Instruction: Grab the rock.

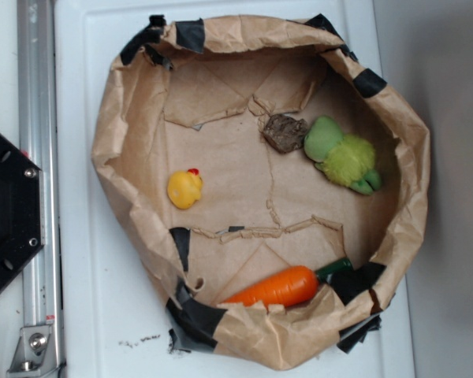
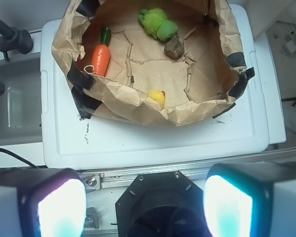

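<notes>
The rock (image 1: 284, 132) is a small craggy grey-brown lump lying on the floor of a brown paper basin (image 1: 126, 150), right beside the green plush toy (image 1: 343, 157). In the wrist view the rock (image 2: 174, 48) lies far ahead, inside the basin. My gripper (image 2: 145, 207) hangs high above the black robot base, well short of the basin and far from the rock. Its two pale fingers (image 2: 61, 207) stand wide apart with nothing between them. The gripper does not show in the exterior view.
A yellow rubber duck (image 1: 184, 189) and an orange toy carrot (image 1: 280, 287) also lie in the basin, whose crumpled walls are patched with black tape. It sits on a white board (image 2: 153, 140). The black robot base (image 1: 4, 213) and a metal rail (image 1: 35, 118) are at the left.
</notes>
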`<state>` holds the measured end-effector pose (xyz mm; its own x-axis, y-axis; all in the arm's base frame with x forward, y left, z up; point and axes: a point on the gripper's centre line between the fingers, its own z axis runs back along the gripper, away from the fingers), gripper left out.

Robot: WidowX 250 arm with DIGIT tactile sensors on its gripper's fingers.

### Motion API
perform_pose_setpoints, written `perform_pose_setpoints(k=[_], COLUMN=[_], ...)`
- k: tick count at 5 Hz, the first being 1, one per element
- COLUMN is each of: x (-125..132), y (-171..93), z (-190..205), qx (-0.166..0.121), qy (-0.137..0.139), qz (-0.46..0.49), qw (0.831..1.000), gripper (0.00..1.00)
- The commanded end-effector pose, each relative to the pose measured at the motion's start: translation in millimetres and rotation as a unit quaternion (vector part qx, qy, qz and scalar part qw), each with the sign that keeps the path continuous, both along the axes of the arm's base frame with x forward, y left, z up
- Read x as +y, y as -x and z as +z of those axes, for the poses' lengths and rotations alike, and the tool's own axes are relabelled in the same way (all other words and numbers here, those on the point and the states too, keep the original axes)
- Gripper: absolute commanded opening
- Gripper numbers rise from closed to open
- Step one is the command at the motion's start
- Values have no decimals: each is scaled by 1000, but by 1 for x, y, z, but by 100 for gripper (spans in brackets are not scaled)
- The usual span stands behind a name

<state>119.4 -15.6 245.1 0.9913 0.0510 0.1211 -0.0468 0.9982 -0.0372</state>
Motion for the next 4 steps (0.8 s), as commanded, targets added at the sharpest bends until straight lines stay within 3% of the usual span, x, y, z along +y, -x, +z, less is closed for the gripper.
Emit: perform_pose_setpoints(k=[1, 2, 3, 4], x=[0, 17, 47, 65], y=[0, -28, -81, -114], z=[0, -18, -40, -56], qx=[0, -16, -75, -100], qy=[0, -18, -27, -31], qz=[0, -17, -51, -79], qw=[1000, 1000, 996, 991], gripper=[100, 100, 100, 100])
